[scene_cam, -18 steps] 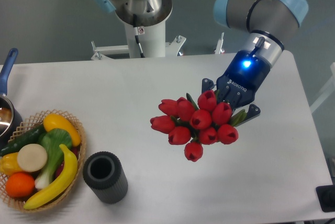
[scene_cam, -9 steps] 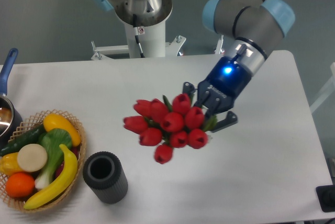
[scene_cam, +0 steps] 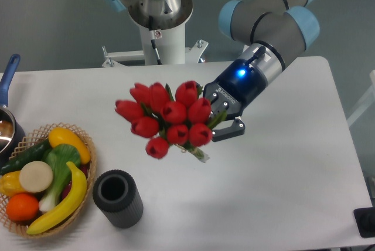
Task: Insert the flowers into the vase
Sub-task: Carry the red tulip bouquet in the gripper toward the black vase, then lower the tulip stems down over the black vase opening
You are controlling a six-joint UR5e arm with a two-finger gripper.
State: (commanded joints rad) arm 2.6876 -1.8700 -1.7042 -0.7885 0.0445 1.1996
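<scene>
The flowers (scene_cam: pixel 167 116), a bunch of red tulip heads with green leaves, hang in the air over the middle of the table. My gripper (scene_cam: pixel 218 117) is shut on their stems from the right, and a short green stem end pokes out below. The vase (scene_cam: pixel 118 197), a dark grey ribbed cylinder with an open round mouth, stands upright near the table's front left. The bunch is above and to the right of the vase, apart from it.
A wicker basket (scene_cam: pixel 87 145) with fruit and vegetables sits at the left, touching the vase's side. A pot with a blue handle (scene_cam: pixel 8 75) is at the far left edge. The arm's white base (scene_cam: pixel 158 34) rises behind the table.
The gripper has carried the flowers leftward and upward, toward the vase side. The bunch has tilted so the stem end now points down. The vase has not moved.
</scene>
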